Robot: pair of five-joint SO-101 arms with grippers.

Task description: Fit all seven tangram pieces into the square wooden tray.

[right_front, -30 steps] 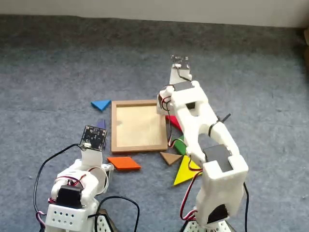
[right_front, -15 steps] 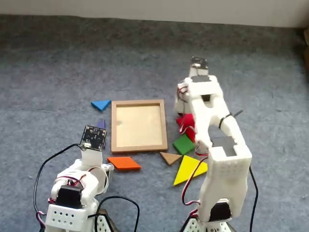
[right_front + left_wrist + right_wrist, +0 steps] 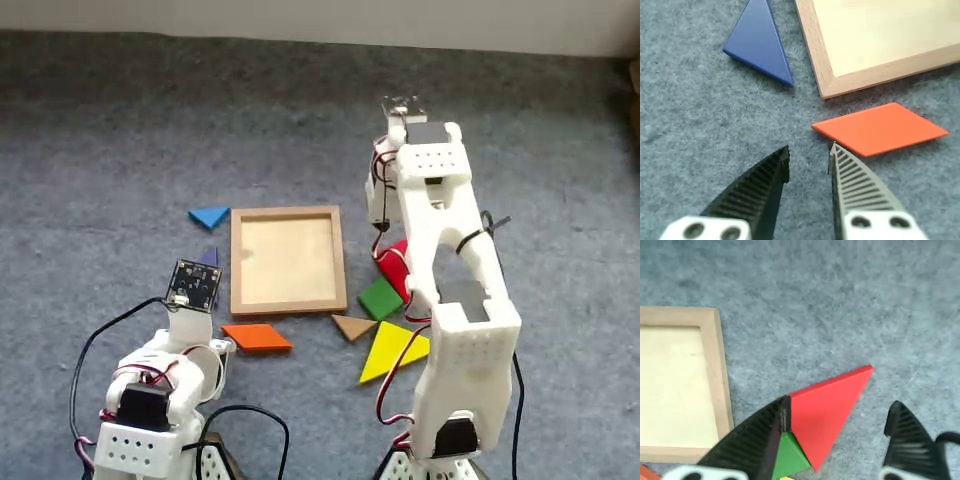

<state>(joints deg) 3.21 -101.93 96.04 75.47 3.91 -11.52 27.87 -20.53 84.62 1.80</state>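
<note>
Hovering low over the grey table (image 3: 120,130), the left tool (image 3: 809,149) holds its two ribbed fingers a little apart with nothing between them. One tip is just beside the sharp corner of the flat orange parallelogram piece (image 3: 880,129), a stance that reads as a line-up for a pickup. At the 10 o'clock corner of the square wooden tray (image 3: 286,260) lies a small light-blue triangle piece (image 3: 209,216), and at its 9 o'clock side a dark-blue triangle piece (image 3: 760,42), both flat and just outside the rim. The tray holds no piece, so the task appears to be at its very start. The orange parallelogram sits just off the tray's 7 o'clock edge.

The other pieces are bunched along the tray's 3 to 5 o'clock side. A small brown triangle piece (image 3: 353,325) lies at 5 o'clock, a green square piece (image 3: 380,298) at 4 o'clock and a large yellow triangle piece (image 3: 392,350) farther out at 5 o'clock. A large red triangle piece (image 3: 825,405) lies at 3 o'clock, hard against the green square. The right tool (image 3: 840,405) is spread wide over the red triangle, one finger at the piece's edge and the other on bare cover beyond it. It looks set to bracket the piece for a grasp, and it grips nothing.

Every piece rests on a carpet-like cover that spans the table, likely a help against sliding. A pale band of wall (image 3: 320,15) runs along the 12 o'clock edge of the high view.
</note>
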